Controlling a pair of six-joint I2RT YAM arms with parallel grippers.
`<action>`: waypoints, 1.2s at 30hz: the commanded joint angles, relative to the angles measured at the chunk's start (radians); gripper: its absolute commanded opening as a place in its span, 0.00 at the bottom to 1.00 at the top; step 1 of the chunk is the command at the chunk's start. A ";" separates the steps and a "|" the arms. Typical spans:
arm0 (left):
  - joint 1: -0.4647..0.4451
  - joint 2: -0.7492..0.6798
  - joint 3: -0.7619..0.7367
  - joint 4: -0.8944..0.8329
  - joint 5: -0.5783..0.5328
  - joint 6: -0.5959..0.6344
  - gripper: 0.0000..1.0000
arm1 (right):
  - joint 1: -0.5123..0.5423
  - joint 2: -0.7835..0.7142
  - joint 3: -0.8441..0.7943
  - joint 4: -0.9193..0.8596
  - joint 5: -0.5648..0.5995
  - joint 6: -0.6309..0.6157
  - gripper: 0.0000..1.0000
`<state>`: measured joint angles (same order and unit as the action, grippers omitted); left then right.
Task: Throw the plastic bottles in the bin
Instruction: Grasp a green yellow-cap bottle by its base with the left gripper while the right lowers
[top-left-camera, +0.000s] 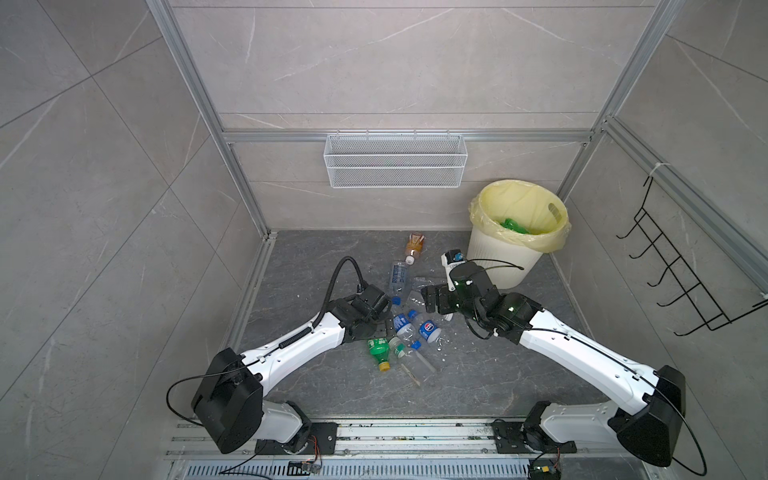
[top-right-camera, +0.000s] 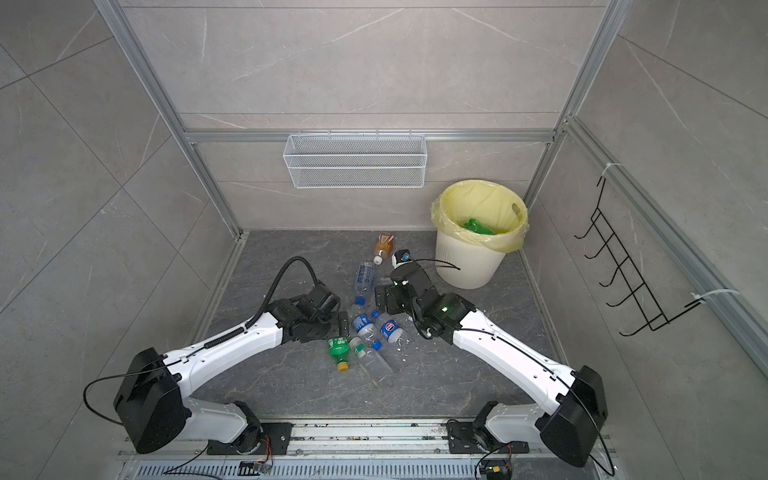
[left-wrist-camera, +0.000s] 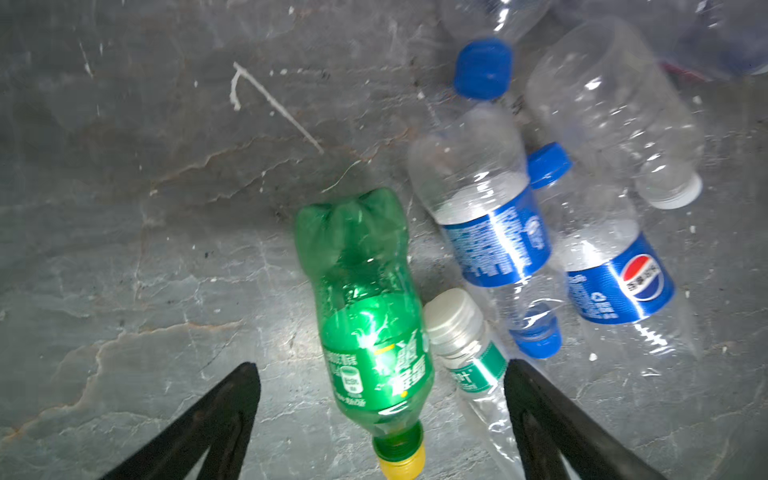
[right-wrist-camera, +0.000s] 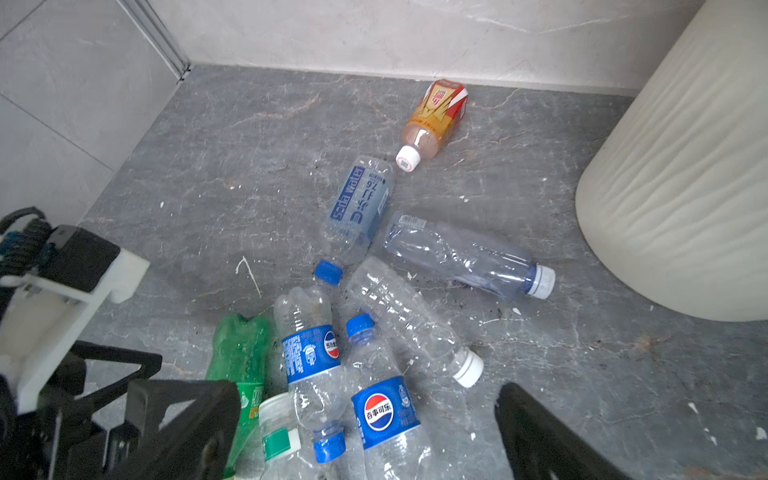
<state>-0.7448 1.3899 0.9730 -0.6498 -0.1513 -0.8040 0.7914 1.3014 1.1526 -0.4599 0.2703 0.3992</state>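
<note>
Dark grey stone floor (top-left-camera: 332, 386): plastic bottles (top-left-camera: 429, 330) lie scattered mid-floor, several touching; bin (top-left-camera: 490, 245) stands in far right corner.

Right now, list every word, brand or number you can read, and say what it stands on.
"soda water", upside down in the right wrist view: clear blue-printed bottle.
"百事可乐" under a Pepsi globe: blue-label bottle, globe facing up.
Too blurred or small to read: labels of the green bottle, the orange-labelled bottle and the green-banded bottle; all fine print.
</note>
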 joint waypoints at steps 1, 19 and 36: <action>0.026 -0.029 -0.031 0.038 0.050 -0.054 0.94 | 0.050 0.017 -0.023 0.047 0.050 0.013 1.00; 0.107 0.120 -0.075 0.231 0.165 -0.063 0.83 | 0.120 0.035 -0.089 0.089 0.059 0.050 1.00; 0.182 0.179 -0.114 0.292 0.207 -0.063 0.62 | 0.119 0.029 -0.106 0.101 0.061 0.067 1.00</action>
<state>-0.5831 1.5700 0.8711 -0.3702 0.0368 -0.8574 0.9051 1.3300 1.0607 -0.3679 0.3225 0.4503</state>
